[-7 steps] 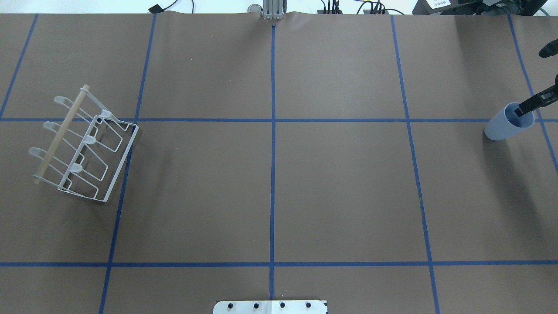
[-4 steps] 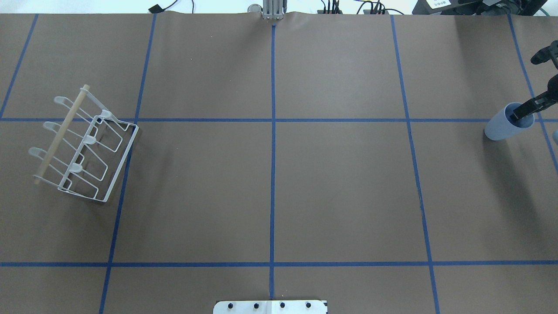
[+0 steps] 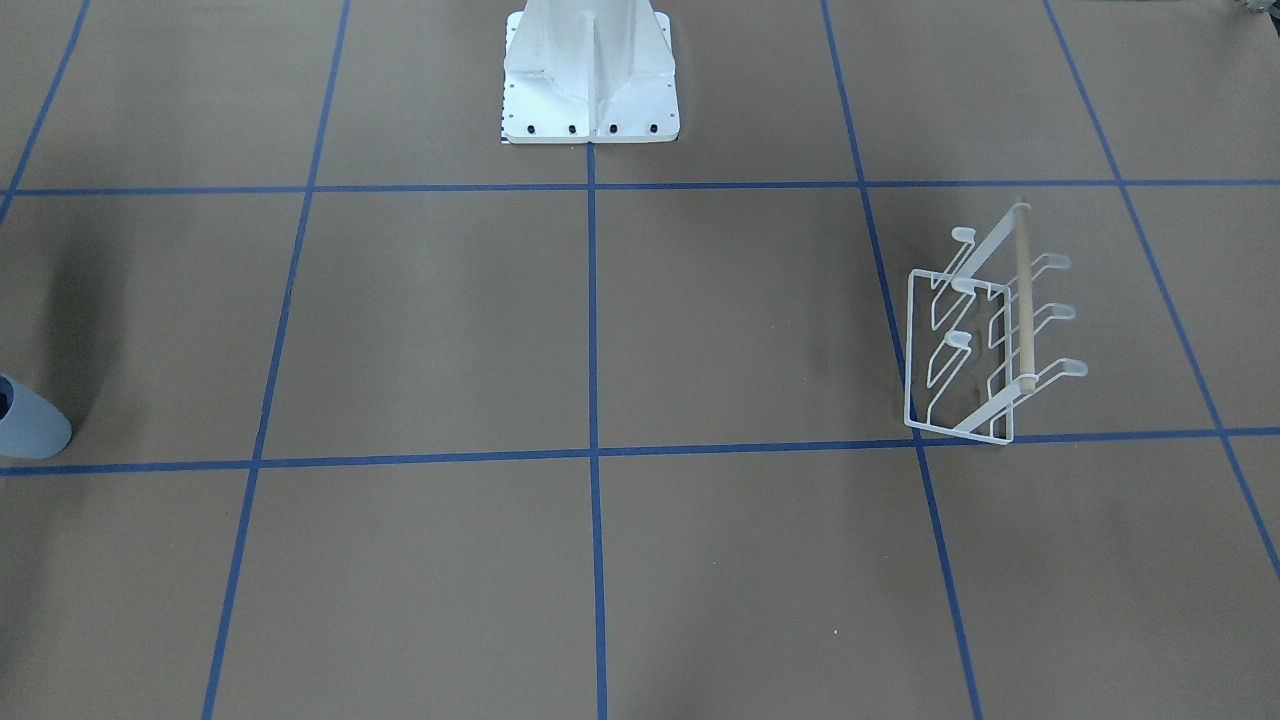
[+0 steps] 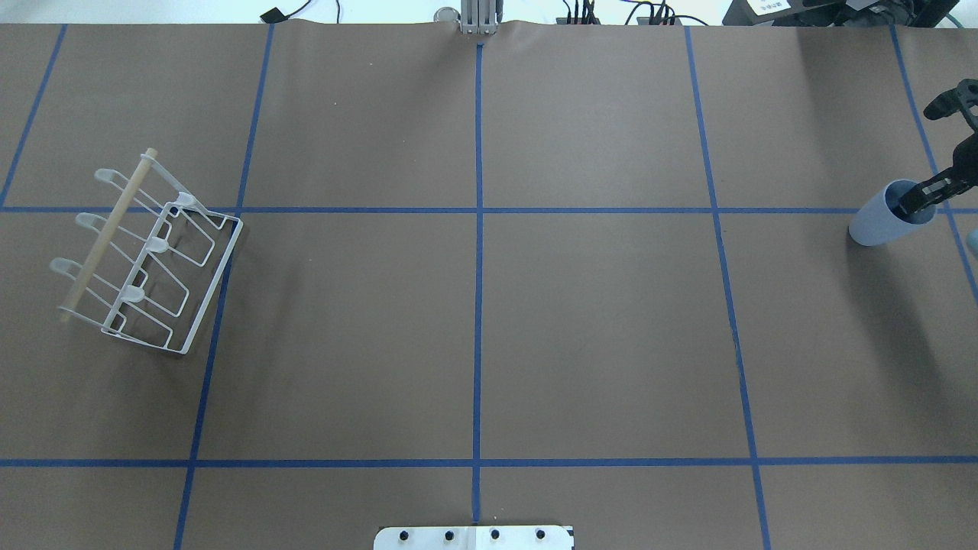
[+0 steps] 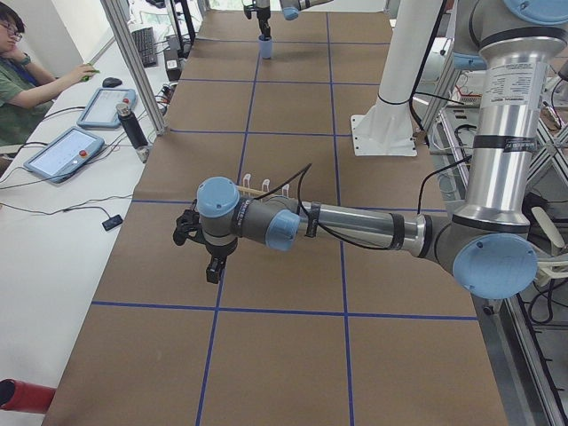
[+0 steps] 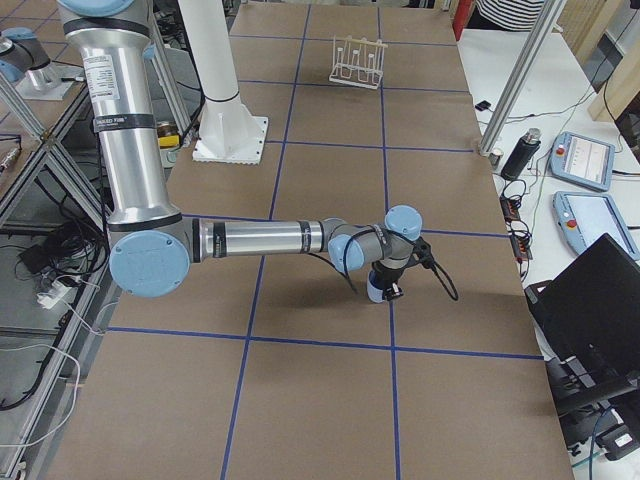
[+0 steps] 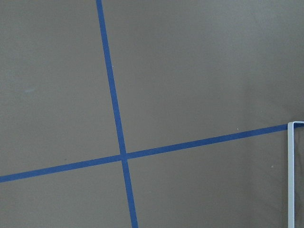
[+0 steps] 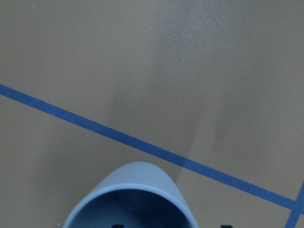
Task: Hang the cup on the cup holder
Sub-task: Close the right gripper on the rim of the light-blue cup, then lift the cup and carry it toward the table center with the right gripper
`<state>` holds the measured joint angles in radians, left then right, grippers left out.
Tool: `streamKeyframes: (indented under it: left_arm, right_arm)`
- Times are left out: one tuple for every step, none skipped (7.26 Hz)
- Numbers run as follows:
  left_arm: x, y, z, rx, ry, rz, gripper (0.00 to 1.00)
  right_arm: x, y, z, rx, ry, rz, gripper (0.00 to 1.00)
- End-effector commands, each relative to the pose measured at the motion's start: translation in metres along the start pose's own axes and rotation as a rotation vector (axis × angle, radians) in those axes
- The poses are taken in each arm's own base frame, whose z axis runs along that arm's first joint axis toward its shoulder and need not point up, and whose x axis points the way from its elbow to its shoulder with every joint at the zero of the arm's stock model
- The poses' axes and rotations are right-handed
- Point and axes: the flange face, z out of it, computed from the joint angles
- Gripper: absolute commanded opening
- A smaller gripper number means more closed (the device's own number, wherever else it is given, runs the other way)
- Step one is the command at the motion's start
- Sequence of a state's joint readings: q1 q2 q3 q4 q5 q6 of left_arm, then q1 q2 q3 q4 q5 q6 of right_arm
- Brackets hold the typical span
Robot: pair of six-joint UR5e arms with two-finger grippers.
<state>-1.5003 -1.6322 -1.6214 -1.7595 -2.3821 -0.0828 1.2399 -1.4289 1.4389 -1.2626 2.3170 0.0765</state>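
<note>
The pale blue-grey cup [image 4: 875,227] stands upright at the table's far right; it also shows at the left edge of the front view [image 3: 30,428] and at the bottom of the right wrist view [image 8: 130,194]. My right gripper [image 4: 921,159] is open, with one finger dipped inside the cup's mouth and the other outside, beyond the cup. The white wire cup holder [image 4: 110,231] with its wooden bar stands at the far left [image 3: 1024,300]. My left gripper [image 5: 197,253] hovers near the rack; I cannot tell whether it is open or shut. Only a corner of the rack's base [image 7: 290,171] shows in the left wrist view.
The robot's white base [image 3: 590,75] stands at the middle of the near table edge. Blue tape lines grid the brown table. An operator [image 5: 27,71] sits beside the table with tablets [image 5: 64,153] next to it. The cup stands close to the table's right end.
My right gripper has shifted a little to the left in the overhead view, and its finger sits deeper in the cup's mouth. The cup and the rack have not moved.
</note>
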Motion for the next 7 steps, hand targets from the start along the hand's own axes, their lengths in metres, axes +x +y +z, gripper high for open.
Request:
streamKeyframes:
  left_arm:
    - [-0.001,0.000,0.001,-0.001,0.000,-0.001,0.99]
    - [0.000,0.001,0.000,0.000,0.002,-0.001,0.99]
    - [0.001,0.000,-0.001,0.001,0.000,0.001,0.99]
    - [0.001,0.000,-0.001,0.002,-0.001,0.002,0.99]
    - [0.003,-0.003,-0.003,0.006,0.001,0.007,0.99]
    - [0.005,-0.005,-0.004,0.010,0.003,0.007,0.99]
    - [0.012,-0.008,-0.010,0.022,0.015,-0.031,0.99]
  right_arm:
    - [0.004,0.001,-0.013,0.019,-0.052,0.003,0.00]
    - [0.012,0.002,-0.029,0.043,-0.088,0.026,0.00]
    - [0.013,0.002,-0.049,0.073,-0.162,0.044,0.00]
    - [-0.004,-0.006,-0.071,0.109,-0.208,0.016,0.00]
    - [-0.031,-0.026,-0.097,0.139,-0.256,0.036,0.00]
    - [-0.073,-0.061,-0.131,0.167,-0.315,0.095,0.00]
    - [-0.141,-0.079,-0.156,0.171,-0.363,0.123,0.00]
